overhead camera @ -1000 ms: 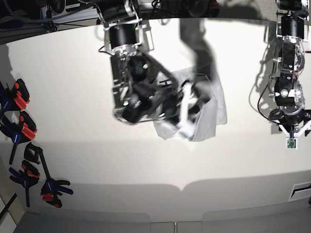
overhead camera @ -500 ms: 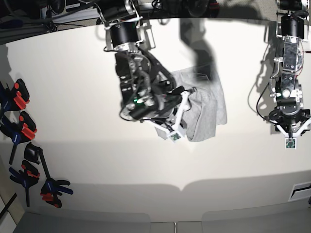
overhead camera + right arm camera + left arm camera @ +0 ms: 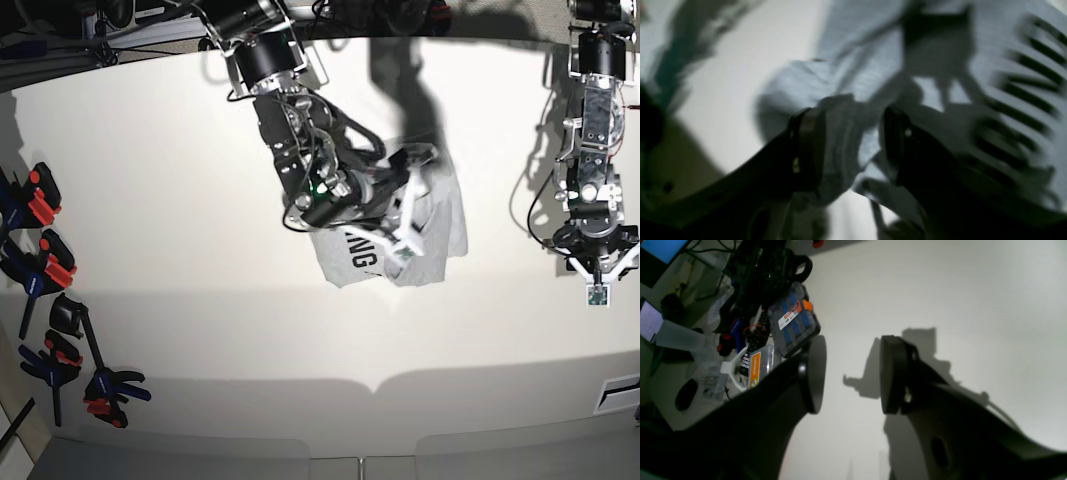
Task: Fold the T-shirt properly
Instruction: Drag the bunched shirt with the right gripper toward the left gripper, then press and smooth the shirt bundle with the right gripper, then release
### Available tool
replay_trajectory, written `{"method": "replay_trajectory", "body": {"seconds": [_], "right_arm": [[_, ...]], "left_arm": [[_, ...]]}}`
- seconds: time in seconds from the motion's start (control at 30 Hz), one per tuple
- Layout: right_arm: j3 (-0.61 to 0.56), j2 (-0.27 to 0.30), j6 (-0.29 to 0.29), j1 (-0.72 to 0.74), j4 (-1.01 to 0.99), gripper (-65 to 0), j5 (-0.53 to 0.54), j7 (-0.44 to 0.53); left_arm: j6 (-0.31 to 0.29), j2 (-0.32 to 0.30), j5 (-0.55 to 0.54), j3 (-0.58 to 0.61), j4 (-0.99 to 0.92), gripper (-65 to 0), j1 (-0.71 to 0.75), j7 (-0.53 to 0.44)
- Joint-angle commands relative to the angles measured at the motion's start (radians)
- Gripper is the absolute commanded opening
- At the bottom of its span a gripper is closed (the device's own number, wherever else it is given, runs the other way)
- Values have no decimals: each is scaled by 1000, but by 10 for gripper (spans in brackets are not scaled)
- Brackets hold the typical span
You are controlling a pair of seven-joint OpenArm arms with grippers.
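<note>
Left wrist view: left gripper [image 3: 851, 373], fingers spread and empty, over bare pale surface [image 3: 940, 290]; no cloth in sight; a clutter of tool cases [image 3: 793, 323] lies past the surface edge at the left. Right wrist view (blurred): right gripper [image 3: 853, 146], fingers open over a bunched fold of the T-shirt [image 3: 867, 66]; black lettering shows at the right. Cloth judged light, soft and limp, apt to sag and crease; best taken at a hem or corner, not mid-panel. Base view: T-shirt [image 3: 445, 225] lies crumpled near the middle of the surface [image 3: 150, 200], the right gripper [image 3: 405, 215] open above it; left gripper [image 3: 598, 272] hangs well apart. Open room all round; clamps [image 3: 40, 260] line the view's left edge.
</note>
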Motion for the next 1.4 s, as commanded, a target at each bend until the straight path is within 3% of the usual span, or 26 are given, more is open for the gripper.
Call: {"method": "replay_trajectory", "body": {"seconds": [0.0, 0.17, 0.37, 0.47, 0.6, 0.73, 0.9, 0.97, 1.23, 1.37], "right_arm": [[-2, -12, 27, 28, 16, -386, 46, 18], [-3, -12, 127, 29, 16, -386, 216, 16], [8, -12, 199, 30, 16, -386, 260, 21], [33, -12, 270, 39, 16, -386, 261, 74], [87, -12, 306, 68, 16, -386, 260, 198], [181, -12, 283, 90, 16, -386, 214, 201], [303, -12, 152, 87, 16, -386, -75, 201], [331, -12, 103, 87, 16, -388, -133, 223], [323, -12, 53, 88, -82, -414, -195, 309], [264, -12, 53, 106, -199, -414, -184, 352]], "left_arm": [[17, -18, 20, -6, 15, -411, -22, -24], [17, -18, 20, -6, 15, -411, -22, -25], [17, -18, 20, -6, 15, -411, -22, -25], [17, -18, 20, -6, 15, -411, -22, -25], [17, -18, 20, -6, 15, -411, -22, -25], [17, -18, 20, -6, 15, -411, -22, -24], [18, -18, 20, -6, 15, -411, -22, -24], [18, -17, 19, -6, 15, -411, -22, -24], [18, -18, 20, -6, 15, -411, -22, 14], [18, -18, 20, -6, 15, -411, -22, -2]]}}
